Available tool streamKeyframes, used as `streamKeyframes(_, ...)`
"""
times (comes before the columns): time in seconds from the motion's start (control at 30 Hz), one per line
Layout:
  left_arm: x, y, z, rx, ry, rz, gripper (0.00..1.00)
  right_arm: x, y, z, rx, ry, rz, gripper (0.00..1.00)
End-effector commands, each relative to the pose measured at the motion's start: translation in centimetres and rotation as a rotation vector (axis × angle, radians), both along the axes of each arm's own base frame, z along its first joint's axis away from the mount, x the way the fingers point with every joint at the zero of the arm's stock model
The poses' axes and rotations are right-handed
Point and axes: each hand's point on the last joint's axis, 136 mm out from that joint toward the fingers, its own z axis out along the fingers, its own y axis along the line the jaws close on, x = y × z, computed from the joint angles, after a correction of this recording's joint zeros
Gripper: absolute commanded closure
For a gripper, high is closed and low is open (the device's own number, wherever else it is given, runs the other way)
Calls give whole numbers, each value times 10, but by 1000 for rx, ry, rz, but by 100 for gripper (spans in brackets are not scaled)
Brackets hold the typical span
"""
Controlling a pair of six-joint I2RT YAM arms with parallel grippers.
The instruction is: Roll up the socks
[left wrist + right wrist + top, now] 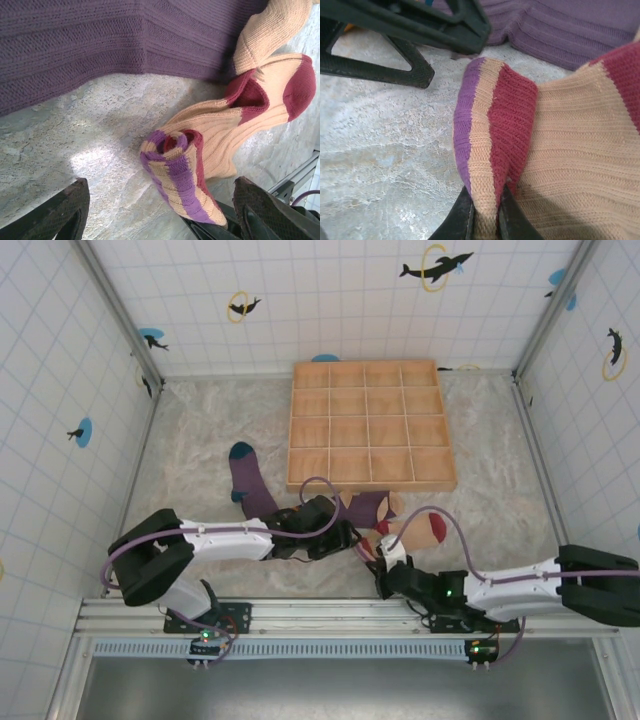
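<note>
1. The left arm lies low, its forearm reaching in from 9 o'clock over the tabletop (200,430). The left tool (340,530) points toward 3 o'clock. Its dark, cross-hatched fingers (65,215) are spread wide and hold nothing.
2. The right arm comes in from 3 o'clock with its forearm level, and the right tool (384,558) is aimed toward 10 o'clock. Its fingers (465,220) are almost together, pinching a fold of cuff.
3. That cuff belongs to the tan sock (580,150), a ribbed knit with dark-red patches. The cuff is banded purple, tan and dark red and is curled into a loose roll standing up from the mottled grey tabletop.
4. The rolled cuff sits just ahead of the open left tool, between its two fingers, and neither finger touches it. The rest of the tan sock trails toward 3 o'clock.
5. The purple sock with the tan toe (362,505) lies flat at 12 o'clock of both tools, against the tan sock.
6. The purple sock with the teal toe (247,480) lies at 10 o'clock of the left tool, its lower end hidden under that arm.
7. A wooden tray (370,483) of square compartments sits at 12 o'clock, beyond the socks.
</note>
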Motion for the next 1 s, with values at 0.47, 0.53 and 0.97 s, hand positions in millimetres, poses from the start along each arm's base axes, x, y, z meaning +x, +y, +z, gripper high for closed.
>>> streamKeyframes(0.47,-3,-26,-4,-61,-65,-78,41,-10,-56,-52,113,521,-282,100)
streamKeyframes(0.53,-2,-28,-4,-57,-71,-79,43,-10,-59,-55,110,549,-314,100)
streamKeyframes(0.97,4,-55,-1,-104,-132,-152,49,-15,-85,-74,93,662,-469,100)
